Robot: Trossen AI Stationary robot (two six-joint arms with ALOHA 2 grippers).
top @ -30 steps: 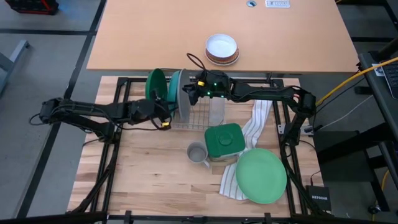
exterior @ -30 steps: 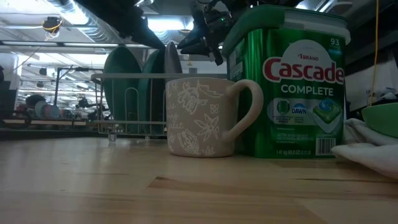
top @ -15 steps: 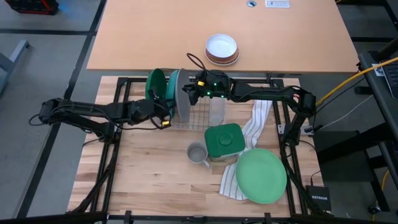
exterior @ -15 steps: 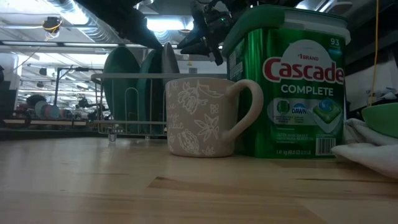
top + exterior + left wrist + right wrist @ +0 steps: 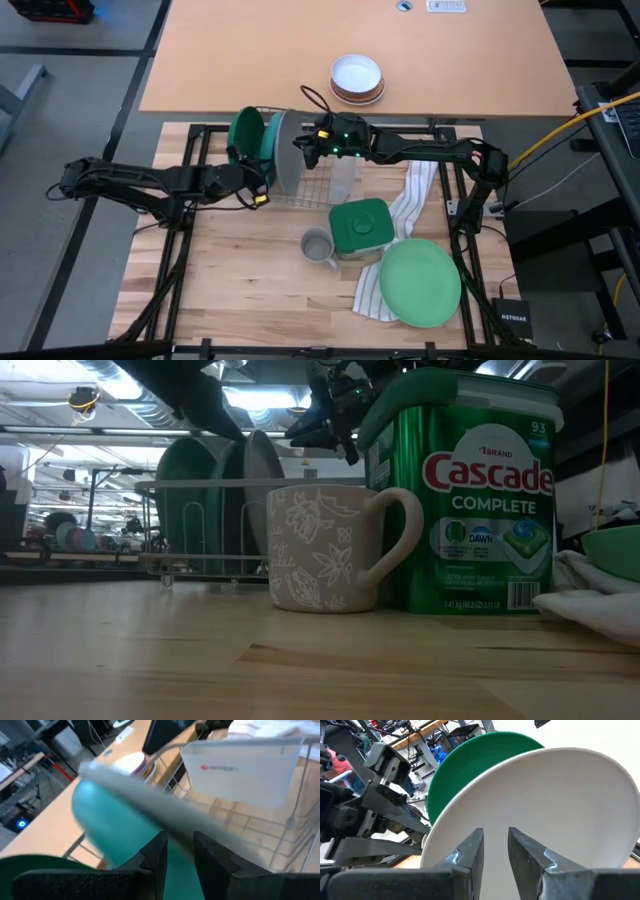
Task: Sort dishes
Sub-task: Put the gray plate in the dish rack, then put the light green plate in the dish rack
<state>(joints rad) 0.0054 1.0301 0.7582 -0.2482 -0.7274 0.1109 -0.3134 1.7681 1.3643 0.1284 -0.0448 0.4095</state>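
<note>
leaning round smooth grey plate [image 5: 285,165] in wire rack [image 5: 325,190]

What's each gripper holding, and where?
Left gripper looks clamped on the teal plate at its rim. Right gripper is at the grey plate's upper edge; a hold there cannot be told.

Two dark jointed arms, black cables, green lights on right arm
</note>
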